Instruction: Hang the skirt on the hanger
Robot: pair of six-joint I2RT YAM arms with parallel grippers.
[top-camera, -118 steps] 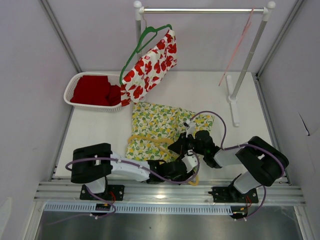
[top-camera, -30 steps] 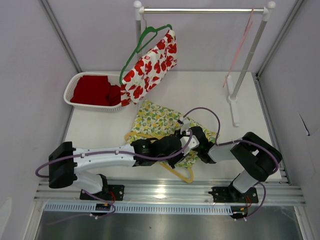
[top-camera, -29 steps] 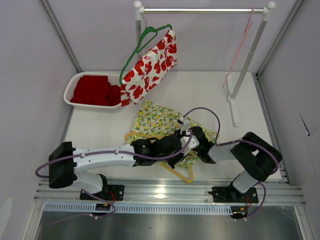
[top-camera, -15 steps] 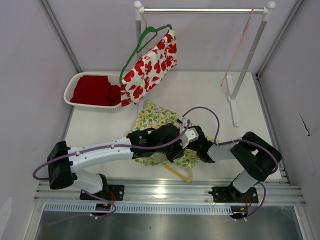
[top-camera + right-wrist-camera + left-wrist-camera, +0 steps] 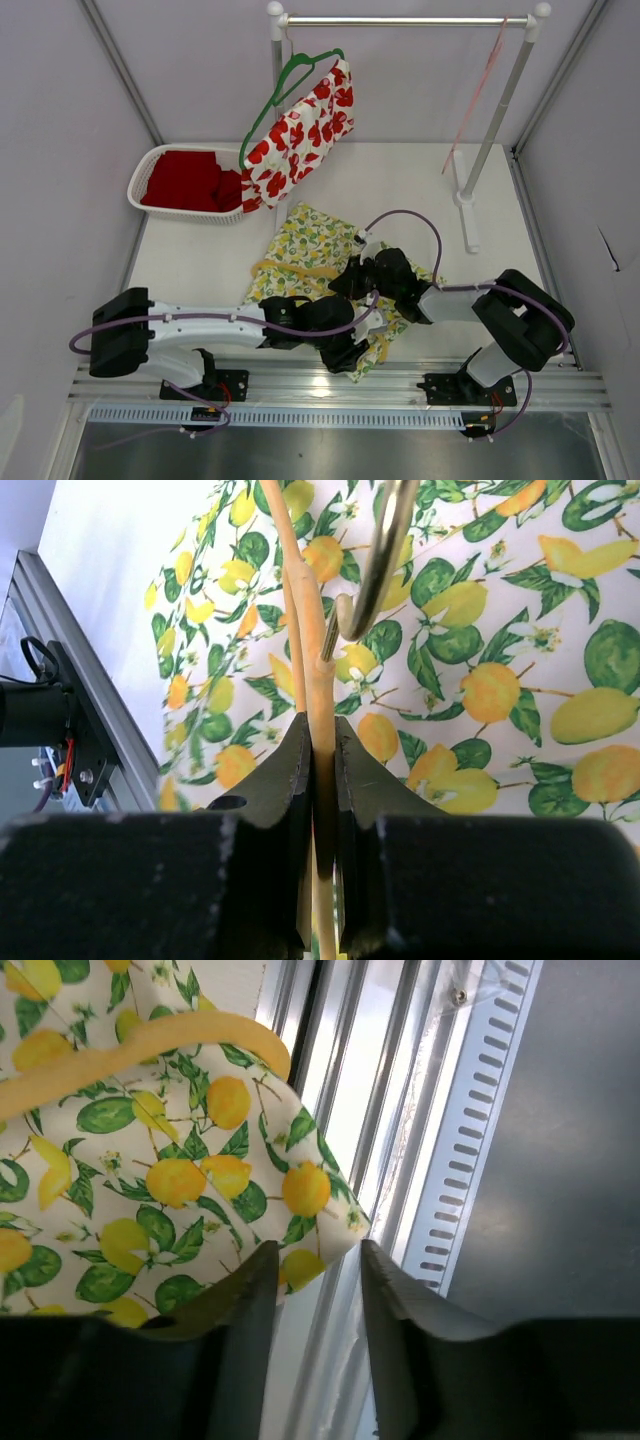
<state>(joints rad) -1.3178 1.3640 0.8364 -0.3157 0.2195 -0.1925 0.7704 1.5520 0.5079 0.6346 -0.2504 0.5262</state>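
At the near counter edge the left gripper has its jaws released, a corner of the lemon-print skirt just beyond them. Mid-counter, the right gripper is clenched on the yellow hanger lying on the skirt. The left should pinch that corner and draw it over the hanger arm. The white basket, far left, is no obstacle.

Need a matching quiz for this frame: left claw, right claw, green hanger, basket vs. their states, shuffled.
Things:
1. left claw
2. right claw
3. green hanger
4. basket

States:
A. holds red cloth
B. shut on the yellow hanger
C. open, at the lemon skirt corner
D. carries the red-flowered garment

Pairs: 1-C, 2-B, 3-D, 4-A
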